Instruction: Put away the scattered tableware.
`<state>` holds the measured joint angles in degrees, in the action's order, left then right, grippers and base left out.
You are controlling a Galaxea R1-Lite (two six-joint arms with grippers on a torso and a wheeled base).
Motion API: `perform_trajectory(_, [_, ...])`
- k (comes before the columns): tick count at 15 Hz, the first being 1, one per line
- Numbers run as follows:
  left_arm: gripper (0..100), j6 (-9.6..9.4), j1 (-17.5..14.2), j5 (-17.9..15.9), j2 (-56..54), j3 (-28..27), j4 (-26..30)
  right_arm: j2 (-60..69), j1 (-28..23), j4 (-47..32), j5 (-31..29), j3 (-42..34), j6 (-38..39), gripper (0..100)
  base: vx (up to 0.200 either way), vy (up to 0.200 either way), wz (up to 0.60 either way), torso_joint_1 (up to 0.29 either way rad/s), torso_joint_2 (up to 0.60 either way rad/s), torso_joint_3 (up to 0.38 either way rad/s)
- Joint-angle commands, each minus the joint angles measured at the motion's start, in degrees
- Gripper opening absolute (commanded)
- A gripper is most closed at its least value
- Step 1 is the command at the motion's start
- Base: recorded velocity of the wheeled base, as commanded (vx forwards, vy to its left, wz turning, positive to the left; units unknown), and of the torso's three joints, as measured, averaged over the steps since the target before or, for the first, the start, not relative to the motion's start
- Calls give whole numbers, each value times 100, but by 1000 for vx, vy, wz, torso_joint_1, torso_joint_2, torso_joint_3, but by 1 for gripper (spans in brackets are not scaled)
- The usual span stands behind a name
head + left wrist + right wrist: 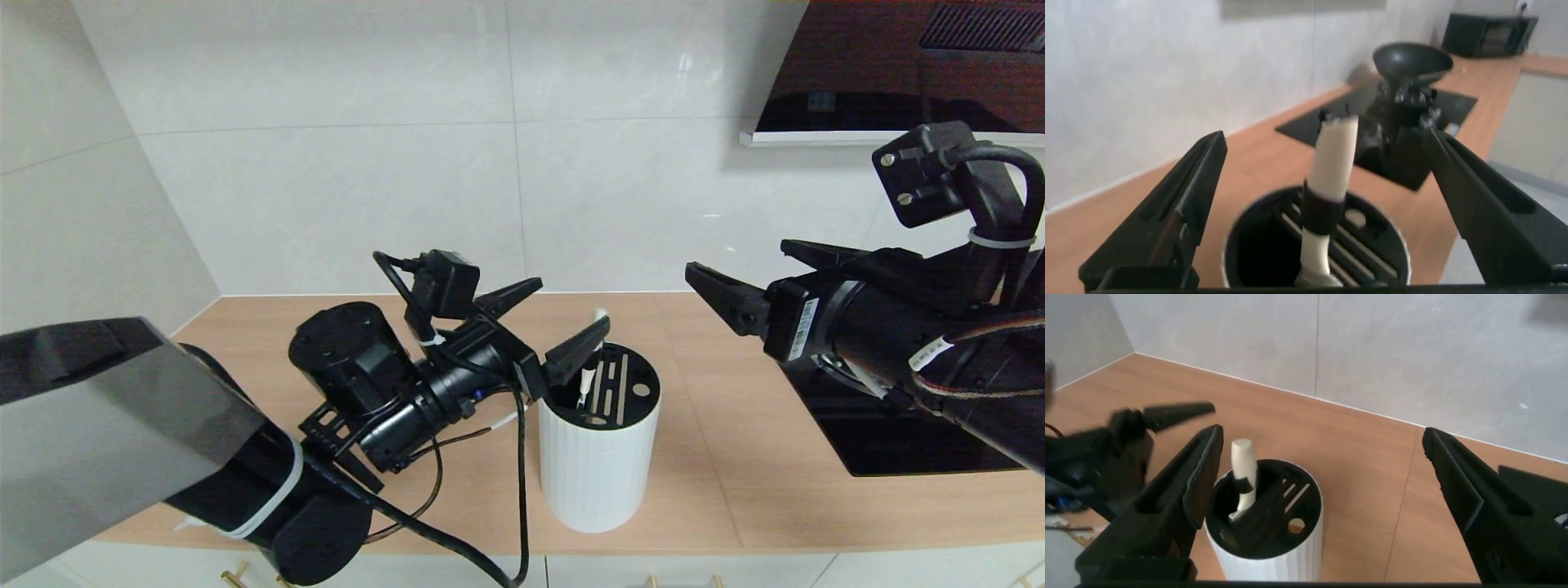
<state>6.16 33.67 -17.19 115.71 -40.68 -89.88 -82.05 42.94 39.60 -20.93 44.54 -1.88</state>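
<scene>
Utensil stowed: white-handled utensil (1335, 155) stands in the slotted holder (598, 474) near the countertop's (735, 490) front edge.
Left wrist view adds a dark pan (1413, 59) on the hob (1458, 106). Left gripper (571, 302): jaws wide apart, flanking the handle, no contact. Right gripper (735, 257): jaws wide, empty.

On counter (718, 457): holder (598, 469) w/ utensil (1331, 163) in slot; cooktop (898, 449) to holder's R; wall (408, 163) behind.
</scene>
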Motion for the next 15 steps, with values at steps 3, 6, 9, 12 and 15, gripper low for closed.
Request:
perform_trajectory(3, [100, 35, -344, 58, -1719, 588, -12, 454, -637, 31, -7, -482, 47, 100, 0, 0, 0, 0, 0, 0])
perform_trajectory(6, [100, 228, -924, 58, -2853, 2126, -12, 1737, -1147, 22, 1, -1914, 12, 100, 0, 0, 0, 0, 0, 0])
perform_trajectory(9, [100, 457, -1741, 14, -4197, 3084, -12, 3117, -1420, -22, -16, -2749, 3, 100, 0, 0, 0, 0, 0, 0])
perform_trajectory(12, [100, 597, -1811, 31, -5384, 3743, 340, 4075, -2105, -347, -51, -2943, -85, 100, 0, 0, 0, 0, 0, 0])
perform_trajectory(15, [100, 606, -1811, 93, -6816, 4068, 1430, 5217, -2817, -1296, -25, -2995, -375, 100, 0, 0, 0, 0, 0, 0])
